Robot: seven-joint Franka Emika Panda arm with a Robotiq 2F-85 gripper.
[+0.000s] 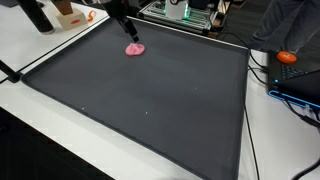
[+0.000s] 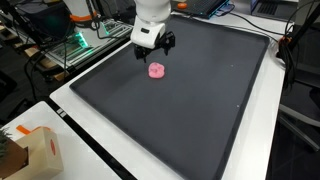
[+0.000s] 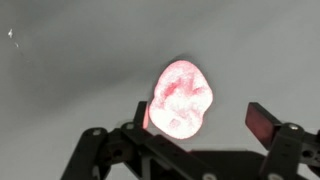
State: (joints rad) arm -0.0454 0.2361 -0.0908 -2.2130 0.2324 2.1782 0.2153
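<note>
Field notes - remote station, 1 arm, 3 views

- Landmark: the black mat (image 1: 150,110). All positions are given against it.
- Pink lump (image 1: 134,48) lies flat on the mat, between the mat's middle and the mat edge where the arm comes in. It is alone there, with nothing else on the mat near it.
- Gripper (image 2: 153,50) hangs just above the lump, jaws spread wide and holding nothing. Both exterior views show a gap between the fingertips and the mat, and I see no contact with the lump.
- In the wrist view the lump (image 3: 181,96) sits between the 2 fingers (image 3: 266,118) but nearer 1 of them, so it is off-centre in the span.
- Off the mat: an orange thing (image 1: 287,57) just past 1 side edge, and a cardboard box (image 2: 35,150) beyond a corner. Both are well apart from the lump.

Handling, my read only:
- The outline is rounded and uneven and the surface is mottled pink and white. It looks soft and light, more squashy than stiff. I cannot tell the material.
- It looks unlikely to break. It may deform or slide on the mat if pushed from 1 side.
- Best hold looks to be across the narrower waist, low near the mat, with both pads meeting it together - not at the tapered end
</note>
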